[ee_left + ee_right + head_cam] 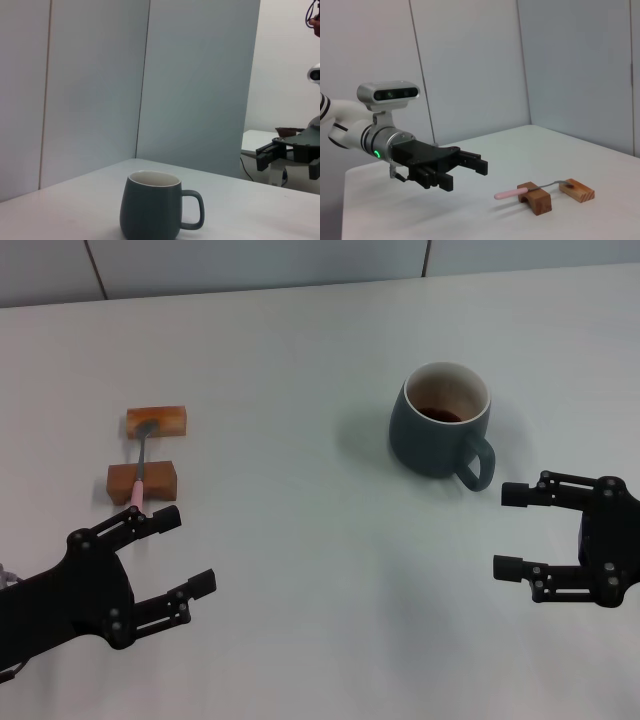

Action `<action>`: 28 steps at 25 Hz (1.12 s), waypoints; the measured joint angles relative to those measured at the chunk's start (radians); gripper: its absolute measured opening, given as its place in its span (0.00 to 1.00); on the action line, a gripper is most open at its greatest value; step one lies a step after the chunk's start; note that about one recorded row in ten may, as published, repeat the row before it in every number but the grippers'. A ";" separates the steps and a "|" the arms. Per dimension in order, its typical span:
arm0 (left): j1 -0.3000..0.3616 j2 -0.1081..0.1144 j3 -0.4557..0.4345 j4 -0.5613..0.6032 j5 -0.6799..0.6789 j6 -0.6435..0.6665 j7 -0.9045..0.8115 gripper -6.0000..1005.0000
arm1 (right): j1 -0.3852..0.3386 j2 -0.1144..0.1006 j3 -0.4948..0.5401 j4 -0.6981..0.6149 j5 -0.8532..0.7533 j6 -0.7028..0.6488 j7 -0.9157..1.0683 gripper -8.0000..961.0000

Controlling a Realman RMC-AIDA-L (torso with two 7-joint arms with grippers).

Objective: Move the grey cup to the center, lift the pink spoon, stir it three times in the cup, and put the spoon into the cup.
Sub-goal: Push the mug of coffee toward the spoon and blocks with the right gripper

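Head view: grey cup [441, 420] upright on white tabletop [300, 500], handle toward right gripper [512, 532], open, just beside that handle. Well to cup's left, pink spoon [141, 465] bridging two wooden blocks [157, 421]; left gripper [184, 552] open near its handle.

Left wrist view: cup [151, 205] upright; right gripper [264, 159] beyond.

Right wrist view: left gripper [470, 170] spread, short of spoon [530, 189].

Grey cup [437, 425]: glazed ceramic, smooth, soft sheen. Pink spoon [143, 462]: metal shaft, matt pink handle. Blocks [143, 481]: bare wood. Table [300, 540]: matt white.
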 joint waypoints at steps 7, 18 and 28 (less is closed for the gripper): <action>0.001 0.000 -0.002 0.000 -0.001 -0.002 0.000 0.81 | 0.000 0.000 0.000 0.000 -0.003 -0.006 0.000 0.83; -0.003 -0.002 -0.012 -0.007 -0.013 -0.036 0.004 0.81 | -0.004 0.001 0.070 0.086 0.175 0.062 -0.080 0.83; -0.024 -0.002 0.001 -0.028 -0.014 -0.032 0.007 0.81 | 0.070 -0.003 0.261 0.332 0.336 0.419 -0.310 0.57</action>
